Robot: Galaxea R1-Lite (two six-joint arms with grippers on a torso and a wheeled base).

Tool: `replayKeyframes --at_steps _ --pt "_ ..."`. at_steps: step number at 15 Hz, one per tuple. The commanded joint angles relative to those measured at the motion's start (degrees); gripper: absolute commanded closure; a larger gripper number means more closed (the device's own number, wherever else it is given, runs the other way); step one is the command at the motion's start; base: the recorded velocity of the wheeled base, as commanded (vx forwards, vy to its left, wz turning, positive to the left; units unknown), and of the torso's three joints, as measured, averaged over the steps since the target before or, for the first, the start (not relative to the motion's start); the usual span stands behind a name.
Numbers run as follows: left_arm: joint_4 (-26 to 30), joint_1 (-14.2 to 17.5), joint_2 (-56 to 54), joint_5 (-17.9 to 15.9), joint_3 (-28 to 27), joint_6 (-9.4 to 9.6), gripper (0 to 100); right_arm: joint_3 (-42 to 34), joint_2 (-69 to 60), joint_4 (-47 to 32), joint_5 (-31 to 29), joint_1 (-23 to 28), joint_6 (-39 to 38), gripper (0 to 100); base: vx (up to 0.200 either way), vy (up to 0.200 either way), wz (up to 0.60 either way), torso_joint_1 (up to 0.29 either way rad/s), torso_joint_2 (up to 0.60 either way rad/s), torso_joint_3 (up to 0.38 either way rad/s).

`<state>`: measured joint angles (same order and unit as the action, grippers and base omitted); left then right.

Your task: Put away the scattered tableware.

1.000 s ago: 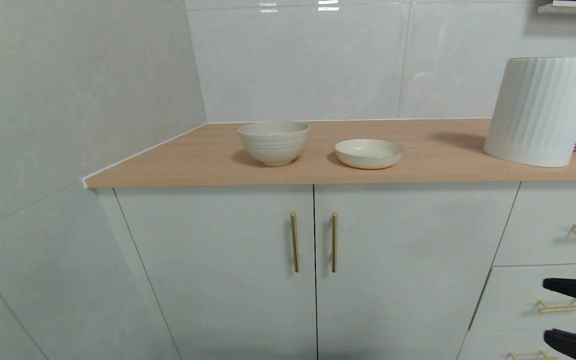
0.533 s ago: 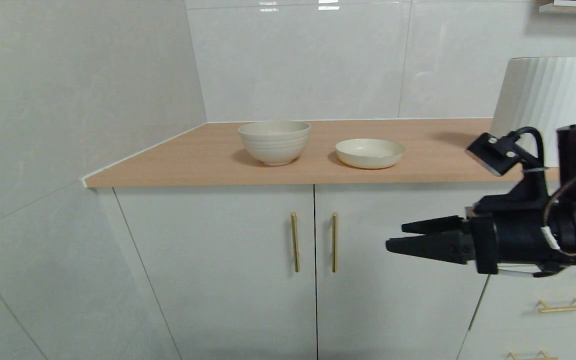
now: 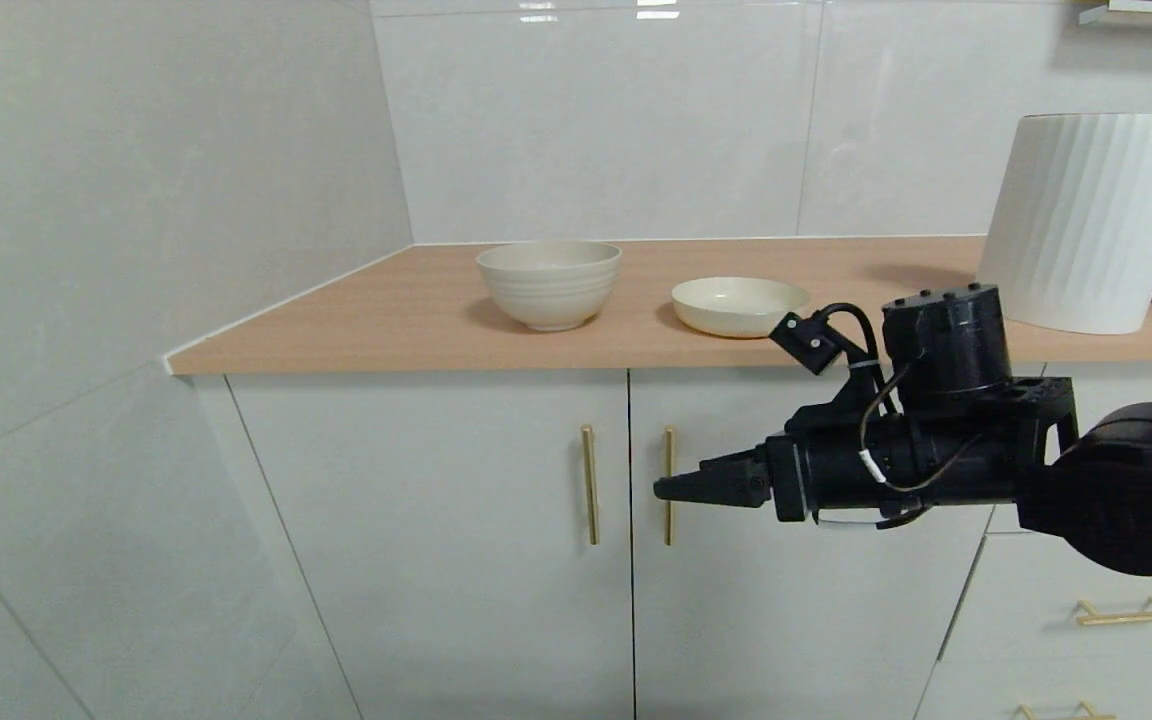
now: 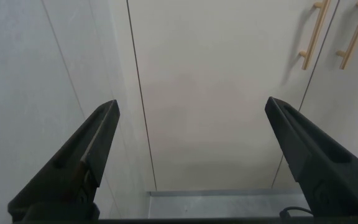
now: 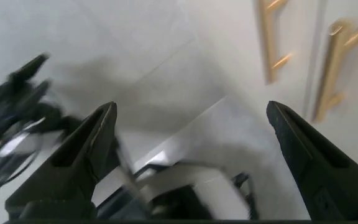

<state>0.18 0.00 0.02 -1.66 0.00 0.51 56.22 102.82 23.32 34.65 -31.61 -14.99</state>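
My right gripper [image 3: 671,488], fingers spread apart, hangs level with the brass handle [image 3: 669,450] of the right cabinet door [image 3: 796,620]. The ribbed bowl [image 3: 549,284] and shallow dish [image 3: 739,305] sit apart near the countertop's [image 3: 386,320] front edge. Opening the cabinet looks like the step in hand: next I must straddle that handle, close and pull, while my left gripper [image 4: 190,106], also spread, hangs low.

right wrist cam | right gripper [image 5: 190,107] had its two dark fingers [image 5: 86,155] spread wide apart | beyond them stood white cabinet doors [image 5: 229,37] | two gold bar handles [image 5: 267,40] sat side by side, one either side of the door seam | dark blurred shape [image 5: 11,106] with cables lay off to one side, not identifiable
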Motion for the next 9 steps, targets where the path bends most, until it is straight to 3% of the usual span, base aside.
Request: replayKeyframes --at_steps 1,3,9 --pt "0.0 0.0 0.0 0.0 0.0 0.02 0 -0.1 3.1 0.5 -1.0 0.0 0.1 0 0.0 0.0 0.0 0.0 0.0 0.0" --pt "0.0 0.0 0.0 0.0 0.0 0.02 0 0.0 4.4 0.9 -5.4 -1.0 0.2 0 0.0 0.0 0.0 0.0 0.0 0.0" --pt "0.0 0.0 0.0 0.0 0.0 0.02 0 0.3 12.1 10.6 -8.2 -1.1 0.0 0 0.0 0.0 0.0 0.0 0.0 0.0"
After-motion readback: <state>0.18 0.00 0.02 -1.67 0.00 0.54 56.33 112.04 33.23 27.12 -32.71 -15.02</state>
